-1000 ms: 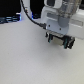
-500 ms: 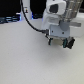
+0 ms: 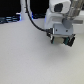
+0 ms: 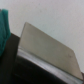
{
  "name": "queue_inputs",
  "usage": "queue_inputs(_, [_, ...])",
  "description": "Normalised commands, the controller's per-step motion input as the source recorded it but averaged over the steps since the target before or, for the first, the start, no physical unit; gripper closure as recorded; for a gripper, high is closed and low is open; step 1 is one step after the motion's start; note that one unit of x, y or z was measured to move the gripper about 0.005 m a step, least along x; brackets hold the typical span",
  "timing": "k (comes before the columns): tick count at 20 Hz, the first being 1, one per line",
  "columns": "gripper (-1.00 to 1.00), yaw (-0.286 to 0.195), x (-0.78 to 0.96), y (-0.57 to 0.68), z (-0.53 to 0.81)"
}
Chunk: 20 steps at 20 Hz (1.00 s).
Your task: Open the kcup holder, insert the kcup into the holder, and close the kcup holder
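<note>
In the exterior view my gripper (image 3: 62, 42) hangs low over the white table (image 3: 30, 60) at the exterior view's right. Dark blocks sit on both sides of it, with a greenish patch between. The dark blocks are my gripper's fingers, but I cannot tell whether the jaws are open. The blurred wrist view shows a pale grey slanted flat panel (image 4: 47, 49) with a dark black body (image 4: 12, 67) along its edge, likely part of my gripper. A teal-green shape (image 4: 4, 25) lies at the picture's edge; it is likely a finger pad.
A black cable (image 3: 35, 21) loops from the back to the arm's white wrist (image 3: 62, 12). Dark equipment (image 3: 10, 19) stands along the far edge at the exterior view's left.
The gripper has shifted slightly toward the exterior view's right and stayed low over the table. Nothing else has visibly moved.
</note>
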Motion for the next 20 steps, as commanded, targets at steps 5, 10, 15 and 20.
queue_inputs(5, [-1.00,0.110,-0.60,0.43,0.02])
queue_inputs(10, [-1.00,0.104,-0.63,0.46,0.03])
queue_inputs(15, [-1.00,0.086,-0.69,0.46,0.01])
queue_inputs(20, [-1.00,0.085,-0.72,0.43,0.00])
